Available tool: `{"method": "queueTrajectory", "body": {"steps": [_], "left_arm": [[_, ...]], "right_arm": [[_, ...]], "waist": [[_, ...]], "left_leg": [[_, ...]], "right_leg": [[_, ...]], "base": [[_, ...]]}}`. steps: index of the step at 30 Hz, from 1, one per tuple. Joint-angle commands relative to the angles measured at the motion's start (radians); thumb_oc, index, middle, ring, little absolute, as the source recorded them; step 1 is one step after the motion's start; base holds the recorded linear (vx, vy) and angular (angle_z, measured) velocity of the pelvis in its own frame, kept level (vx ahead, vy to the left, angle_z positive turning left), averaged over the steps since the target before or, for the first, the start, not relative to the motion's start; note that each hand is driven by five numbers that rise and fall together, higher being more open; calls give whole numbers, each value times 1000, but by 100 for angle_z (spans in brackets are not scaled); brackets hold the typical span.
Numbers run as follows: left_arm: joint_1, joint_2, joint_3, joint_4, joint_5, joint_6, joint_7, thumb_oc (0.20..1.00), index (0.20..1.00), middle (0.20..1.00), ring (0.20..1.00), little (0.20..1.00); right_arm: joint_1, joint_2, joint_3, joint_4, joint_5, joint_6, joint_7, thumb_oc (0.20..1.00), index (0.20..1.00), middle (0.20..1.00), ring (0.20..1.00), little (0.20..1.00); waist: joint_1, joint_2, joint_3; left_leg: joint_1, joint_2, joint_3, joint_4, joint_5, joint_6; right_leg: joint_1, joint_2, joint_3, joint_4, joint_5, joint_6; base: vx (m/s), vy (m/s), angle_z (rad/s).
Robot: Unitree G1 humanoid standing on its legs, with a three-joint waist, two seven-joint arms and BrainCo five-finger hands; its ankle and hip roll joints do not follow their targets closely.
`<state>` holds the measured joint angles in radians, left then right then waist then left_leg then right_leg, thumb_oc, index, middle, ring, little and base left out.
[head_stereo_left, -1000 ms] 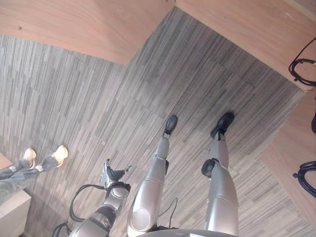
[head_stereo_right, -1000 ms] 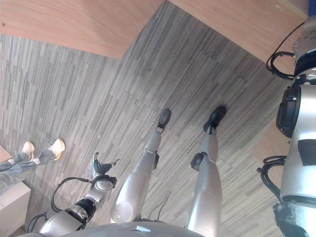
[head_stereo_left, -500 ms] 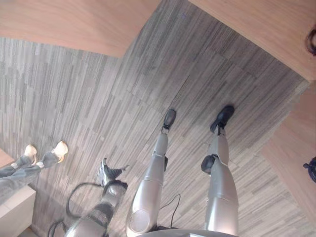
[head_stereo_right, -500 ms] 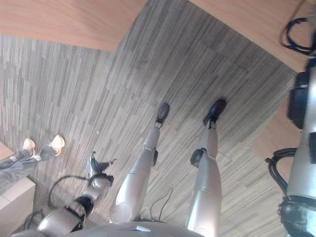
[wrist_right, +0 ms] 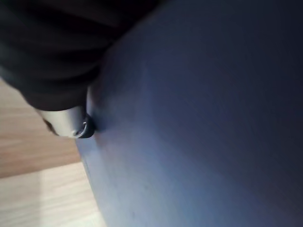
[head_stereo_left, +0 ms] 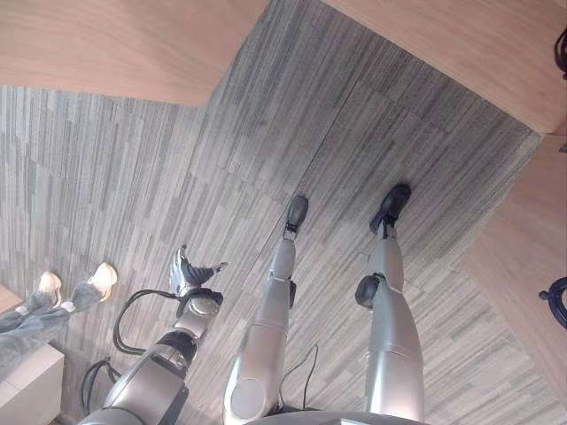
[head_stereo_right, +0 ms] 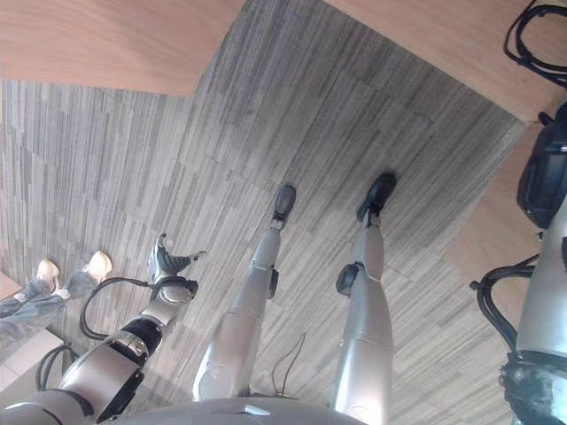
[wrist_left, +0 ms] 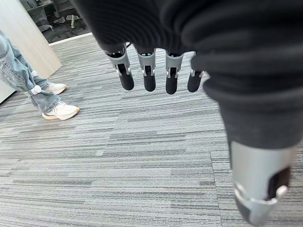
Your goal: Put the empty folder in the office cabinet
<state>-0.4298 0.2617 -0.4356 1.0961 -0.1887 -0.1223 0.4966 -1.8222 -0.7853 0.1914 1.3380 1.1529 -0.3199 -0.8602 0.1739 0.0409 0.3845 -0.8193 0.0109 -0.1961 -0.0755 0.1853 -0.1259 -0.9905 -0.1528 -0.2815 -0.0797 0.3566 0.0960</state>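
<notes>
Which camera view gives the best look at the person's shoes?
The left wrist view: the person's shoes show large and clear on the grey carpet, beyond the open left hand. Both eye views show them small, near the left edge.

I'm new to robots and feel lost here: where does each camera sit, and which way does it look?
Left eye view: on the head, looking down at grey carpet; the left hand hangs open, lower left.
Right eye view: beside it, same downward look; the right arm at the right edge.
Left wrist view: along the left hand's straight fingers to the carpet.
Right wrist view: right hand close against a blue folder.
Shared: eye views and left wrist view show a person's shoes.
</notes>
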Motion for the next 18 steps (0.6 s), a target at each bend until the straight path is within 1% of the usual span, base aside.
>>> {"method": "queueTrajectory", "body": {"steps": [1,3,5,7,9,12,13,15,16,17,18], "left_arm": [[64,80,-2,22,15,12,24,1000,1000,1000,1000,1000],[63,79,-2,22,15,11,24,1000,1000,1000,1000,1000],[63,80,2,28,19,12,28,1000,1000,1000,1000,1000],[56,79,1,31,16,10,29,1000,1000,1000,1000,1000],[52,79,0,35,14,9,28,1000,1000,1000,1000,1000],[47,82,3,40,10,5,20,1000,1000,1000,1000,1000],[43,85,6,42,8,4,11,1000,1000,1000,1000,1000],[42,88,9,44,5,4,3,1000,1000,1000,1000,1000],[36,94,14,47,2,4,-3,1000,1000,1000,1000,1000],[37,94,15,47,2,4,-4,1000,1000,1000,1000,1000],[34,97,17,50,1,5,-13,1000,1000,1000,1000,1000]], "right_arm": [[-78,-71,148,-43,-113,-43,-22,200,200,200,200,200],[-79,-71,149,-43,-114,-42,-23,200,200,200,200,200],[-77,-79,161,-32,-139,-28,-31,200,200,200,200,200],[-71,-67,154,-33,-126,-28,-15,200,200,200,200,200],[-68,-53,144,-39,-94,-37,13,200,200,200,200,200],[-73,-19,139,-46,-26,-41,86,200,200,200,200,200],[-71,1,140,-27,25,-19,138,1000,1000,1000,1000,1000],[-74,11,146,-10,54,-4,176,1000,1000,1000,1000,1000],[-74,32,168,13,82,34,226,1000,1000,1000,1000,1000],[-77,32,170,18,86,37,232,1000,1000,1000,1000,1000],[-83,40,189,31,91,55,260,1000,1000,1000,1000,1000]], "waist": [[26,-21,-22],[26,-21,-22],[22,-22,-24],[21,-19,-24],[21,-20,-24],[24,-22,-24],[23,-25,-24],[20,-29,-24],[16,-36,-20],[15,-36,-20],[11,-41,-15]], "left_leg": [[108,69,-22,-12,-162,-72],[108,68,-22,-12,-161,-72],[106,66,-20,-12,-162,-74],[107,67,-16,-12,-162,-74],[108,67,-14,-12,-163,-73],[109,68,-11,-12,-166,-72],[111,68,-8,-12,-169,-72],[111,70,-4,-12,-170,-73],[110,74,-1,-12,-170,-73],[111,74,0,-12,-170,-73],[111,77,3,-12,-170,-74]], "right_leg": [[31,-56,11,63,-216,115],[30,-56,11,64,-216,115],[29,-55,14,64,-216,114],[27,-55,17,68,-217,114],[27,-55,19,68,-217,114],[25,-55,25,69,-217,114],[23,-54,29,71,-216,113],[22,-54,29,71,-216,113],[20,-53,31,72,-214,112],[20,-52,32,73,-214,111],[18,-51,33,74,-214,111]], "base": [[6,5,-4],[1,-1,-2],[0,0,0],[7,16,1],[0,0,0],[8,2,-3],[7,6,-5],[3,4,-4],[0,0,0],[0,0,0],[0,0,0]]}}
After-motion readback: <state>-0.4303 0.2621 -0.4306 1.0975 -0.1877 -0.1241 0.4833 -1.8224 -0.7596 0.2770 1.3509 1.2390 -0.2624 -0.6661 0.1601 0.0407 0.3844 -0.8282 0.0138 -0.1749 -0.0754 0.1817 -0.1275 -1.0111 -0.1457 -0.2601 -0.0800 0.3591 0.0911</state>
